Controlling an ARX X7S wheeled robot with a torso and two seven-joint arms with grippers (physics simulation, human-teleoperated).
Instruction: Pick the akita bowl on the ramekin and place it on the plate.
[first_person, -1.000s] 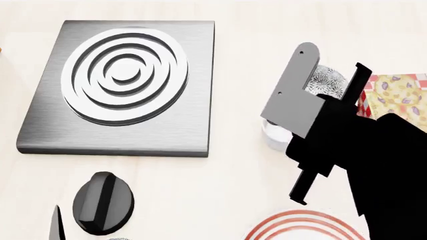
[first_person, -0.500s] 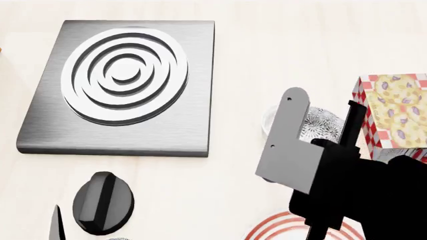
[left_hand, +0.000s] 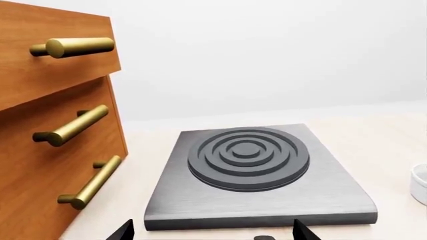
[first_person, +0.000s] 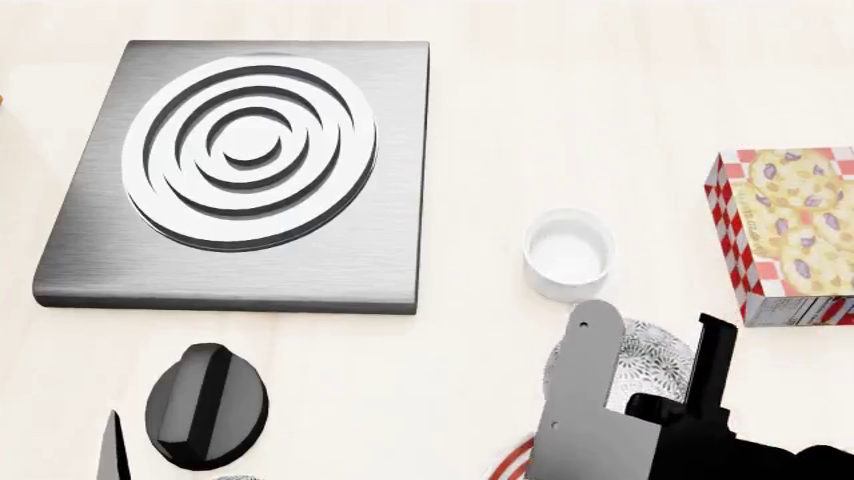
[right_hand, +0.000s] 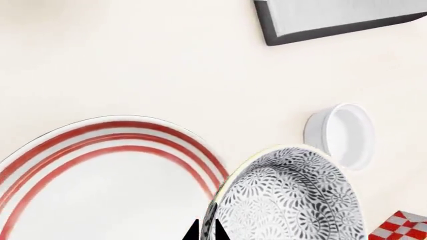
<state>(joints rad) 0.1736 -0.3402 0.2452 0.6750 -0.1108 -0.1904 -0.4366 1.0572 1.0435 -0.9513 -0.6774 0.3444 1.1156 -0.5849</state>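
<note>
The right end effector (first_person: 654, 375) pinches the akita bowl (right_hand: 290, 197) by its rim, clear of the ramekin (first_person: 569, 253), with the plate (right_hand: 100, 185) just beside and below it.

A grey-black patterned bowl (right_hand: 293, 200) sits tilted beside a red-ringed white plate (right_hand: 100, 190), overlapping its rim in view. An empty white ramekin (first_person: 569, 252) stands apart, upright.

Steel hob plate (first_person: 240, 175), black knob (first_person: 204, 405), checked carton (first_person: 785, 235), wooden drawers (left_hand: 53, 130) with brass handles
</note>
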